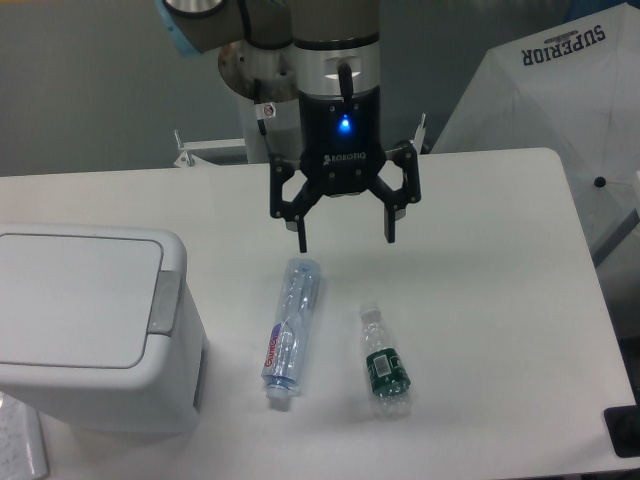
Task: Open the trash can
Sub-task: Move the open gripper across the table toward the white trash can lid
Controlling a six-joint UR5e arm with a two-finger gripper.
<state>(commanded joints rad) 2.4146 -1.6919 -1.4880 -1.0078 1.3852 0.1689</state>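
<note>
Overhead, the gripper point(346, 233) hangs above the middle of the white surface point(480, 250), fingers pointing down and spread wide apart, nothing between them. Released, holding nothing. A blue light glows on the black gripper body; above it a silver wrist section runs up out of view. One fingertip point(302, 240) sits just above the base end of the clear bottle in this view; the other fingertip point(390, 232) is over bare surface further right. Whether either tip touches the surface cannot be told from this angle; they look raised.

Trash can point(95, 330): large white boxy bin at the left edge of the surface, near the front. Lid point(75, 300) flat and closed, lying level on the body. Grey tab point(165, 302) on the lid's right edge, facing the bottles. Gripper is well apart from the can, up and to the right of it.

Clear bottle point(290, 330): lying on its side just right of the trash can, lengthwise front to back, cap end toward the front, red and blue label on its lower half.

Smaller bottle point(385, 365): also lying down, right of the clear one, dark green label, somewhat crumpled, white cap pointing toward the back. The two bottles are near each other, not touching.

Back of scene: robot base column point(270, 100) with a blue joint cap. A white umbrella point(570, 90) printed SUPERIOR stands off the surface's right rear corner.
</note>
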